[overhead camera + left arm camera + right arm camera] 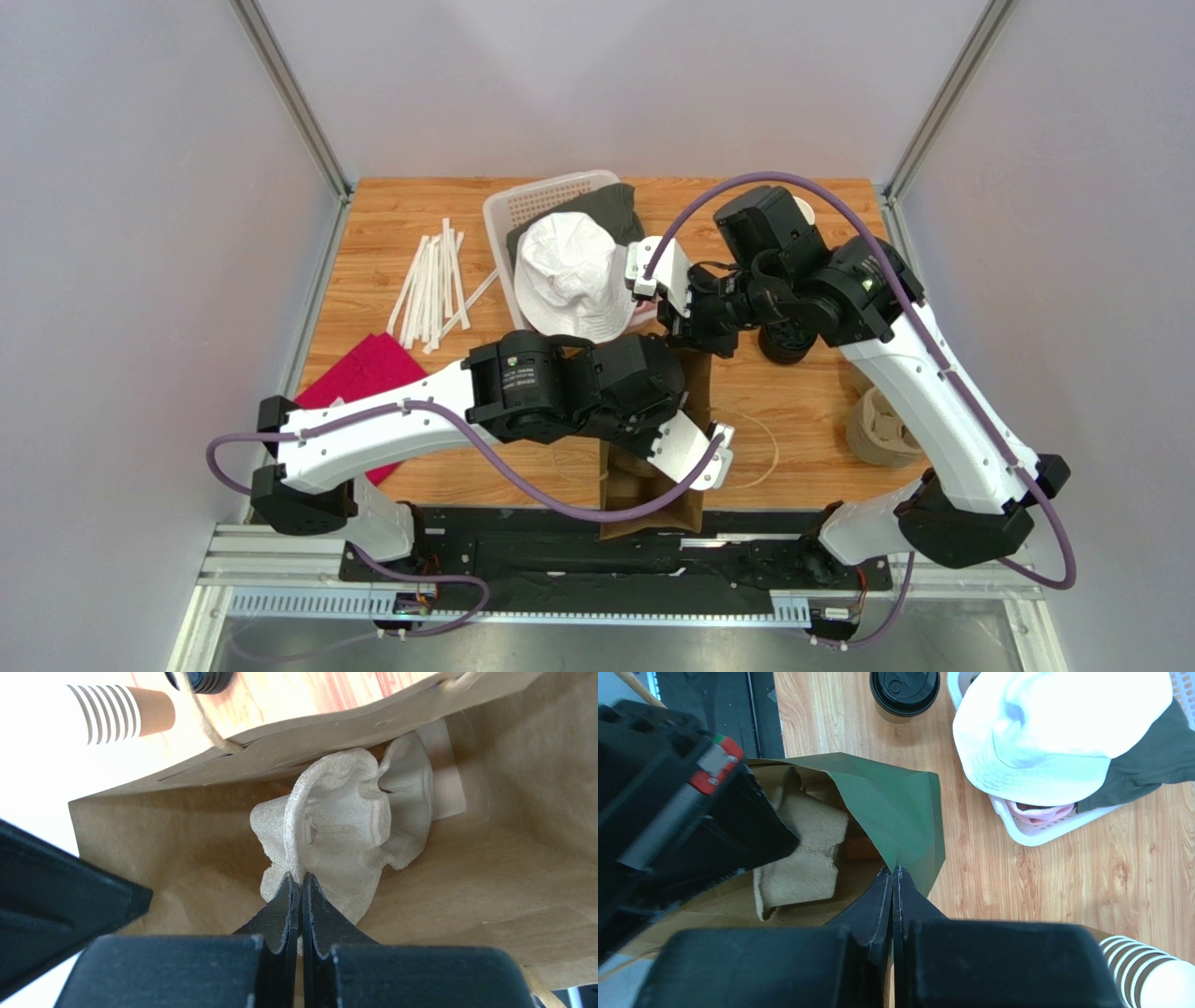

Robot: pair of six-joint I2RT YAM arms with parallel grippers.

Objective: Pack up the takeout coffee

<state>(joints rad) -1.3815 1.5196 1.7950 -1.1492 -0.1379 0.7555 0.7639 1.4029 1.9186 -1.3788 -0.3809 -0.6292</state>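
The takeout coffee (904, 693), a brown cup under a black lid, stands on the wooden table beyond the paper bag (892, 805); from above it shows beside the right arm (783, 343). My left gripper (300, 876) reaches down inside the brown bag (175, 847) and is shut on the rim of a moulded pulp cup carrier (337, 826). My right gripper (892, 870) is shut on the bag's green-tinted top edge, holding the mouth apart. The carrier (805, 854) also shows inside the bag in the right wrist view.
A white basket (508, 224) holds a white hat (568, 273) and dark cloth. White straws (435, 287) and a red cloth (368, 371) lie to the left. Stacked ribbed cups (1144, 966) and pulp carriers (884, 427) stand on the right.
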